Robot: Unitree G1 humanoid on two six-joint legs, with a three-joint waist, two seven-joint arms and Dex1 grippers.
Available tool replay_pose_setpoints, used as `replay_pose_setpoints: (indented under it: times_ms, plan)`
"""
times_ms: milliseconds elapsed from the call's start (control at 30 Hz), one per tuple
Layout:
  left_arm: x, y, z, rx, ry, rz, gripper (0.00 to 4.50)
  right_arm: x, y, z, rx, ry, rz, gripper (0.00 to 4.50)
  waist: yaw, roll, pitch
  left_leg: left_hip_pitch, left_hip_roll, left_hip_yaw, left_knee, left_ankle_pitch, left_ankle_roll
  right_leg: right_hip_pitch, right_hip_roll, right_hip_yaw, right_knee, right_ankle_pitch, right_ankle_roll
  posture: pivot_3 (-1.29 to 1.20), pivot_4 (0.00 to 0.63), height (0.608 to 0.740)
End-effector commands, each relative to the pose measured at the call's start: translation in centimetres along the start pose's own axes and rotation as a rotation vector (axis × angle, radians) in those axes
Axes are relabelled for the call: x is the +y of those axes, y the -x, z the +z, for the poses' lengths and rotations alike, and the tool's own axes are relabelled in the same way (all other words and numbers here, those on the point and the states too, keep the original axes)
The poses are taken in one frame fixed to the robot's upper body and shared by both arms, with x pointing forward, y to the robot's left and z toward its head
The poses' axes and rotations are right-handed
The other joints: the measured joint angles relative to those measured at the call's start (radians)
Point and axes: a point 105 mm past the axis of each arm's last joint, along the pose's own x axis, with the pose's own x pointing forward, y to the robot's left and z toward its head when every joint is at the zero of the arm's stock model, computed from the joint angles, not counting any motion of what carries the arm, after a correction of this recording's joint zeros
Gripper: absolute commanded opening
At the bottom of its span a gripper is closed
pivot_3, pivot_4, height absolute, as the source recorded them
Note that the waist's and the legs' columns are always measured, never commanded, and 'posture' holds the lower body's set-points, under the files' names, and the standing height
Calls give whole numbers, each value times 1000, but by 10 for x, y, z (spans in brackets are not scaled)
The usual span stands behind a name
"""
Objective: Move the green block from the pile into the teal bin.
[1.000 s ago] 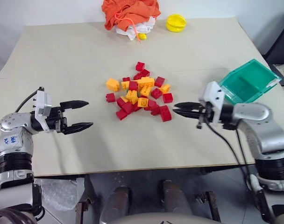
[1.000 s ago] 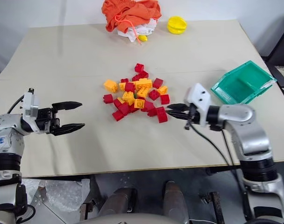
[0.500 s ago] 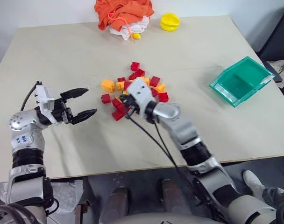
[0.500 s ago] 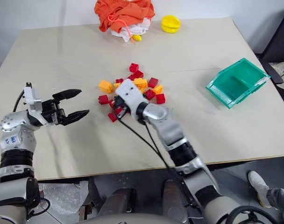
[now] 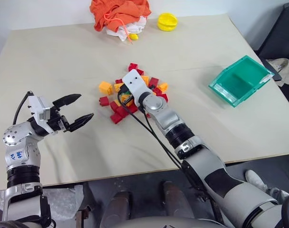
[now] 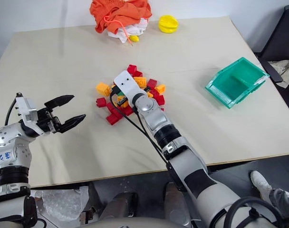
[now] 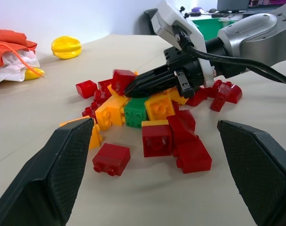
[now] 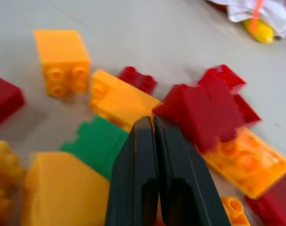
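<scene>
The green block [image 7: 134, 113] lies in the pile [image 5: 151, 83] of red and yellow-orange bricks at mid-table, wedged between yellow-orange ones. My right gripper [image 7: 130, 89] is shut and empty. Its tips are pushed into the pile just beside the green block [image 8: 96, 143], against a red brick [image 8: 204, 110]. My left gripper [image 5: 86, 106] hangs open to the left of the pile, pointing at it, its fingers [image 7: 63, 174] wide apart. The teal bin [image 5: 237, 81] stands at the table's right side with nothing in it.
An orange cloth bundle [image 5: 118, 12] and a round yellow object [image 5: 167, 21] lie at the table's far edge. A black cable [image 5: 151, 137] trails from my right wrist over the table. Bare tabletop lies between the pile and the bin.
My right arm has swung from the pile's right side across into the pile, and its slightly open gripper has shut. The left gripper has kept its place, still open. The camera has shifted.
</scene>
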Motion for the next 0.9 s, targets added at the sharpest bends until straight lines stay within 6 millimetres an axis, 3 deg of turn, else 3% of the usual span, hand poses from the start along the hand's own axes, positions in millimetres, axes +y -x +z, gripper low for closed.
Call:
replay_pose_setpoints:
  times_ms: [33, 100, 200, 433, 533, 633, 700, 767, 900]
  plan:
    - [2, 2, 11, -35, -32, 13, 4500, -16, 12, -7, -6, 31, -15, 93, 1, 0, 0, 0, 0, 0, 0, 0, 0, 0, 0, 0, 0, 0, 0, 0, 150, 740]
    - [3, 1, 10, -34, -32, 15, 4500, -21, 24, -8, -19, 50, 27, 93, 3, 0, 0, 0, -1, -1, 0, 0, 0, 0, -1, 0, 0, 0, 0, 0, 150, 740]
    - [4, -1, 11, -41, -34, 20, 4500, -8, 38, -1, -68, 55, 147, 93, 4, 0, 0, 0, -1, -1, 0, 0, 1, 0, -1, 0, 0, 0, 0, 0, 150, 740]
    - [5, -6, 11, -53, -37, 21, 4500, 25, 35, 12, -132, -19, 265, 93, -9, 0, 0, 0, 0, 1, 0, 0, 0, -2, 2, 2, 0, 0, 0, 0, 150, 740]
    - [5, -6, 11, -58, -38, 24, 4500, 48, 40, 17, -160, -26, 363, 93, -6, 0, 0, 0, 0, 1, 0, 0, 0, -3, 2, 4, 1, 0, 0, 0, 150, 740]
    - [4, -5, 10, -61, -38, 31, 4500, 82, 59, 25, -212, -69, 527, 93, -4, 0, 0, 0, -1, 1, 0, 0, 0, -3, 1, 4, 1, 0, 0, 0, 150, 740]
    - [3, -4, 10, -61, -37, 33, 4500, 92, 74, 27, -236, -72, 608, 93, -3, 0, 0, 0, -1, 1, 0, 0, 0, -3, 1, 4, 1, 0, 0, 0, 150, 740]
    - [4, -3, 10, -57, -37, 36, 4500, 92, 82, 30, -249, -91, 641, 93, 0, 0, 0, 0, -1, 1, 0, 0, 0, -3, 1, 4, 0, 0, 0, 0, 150, 740]
    - [5, 0, 9, -48, -33, 40, 4500, 65, 107, 44, -333, -113, 676, 93, 16, 0, 0, 0, -1, 1, 1, 0, 0, -2, 1, 5, 0, 0, 0, 0, 150, 740]
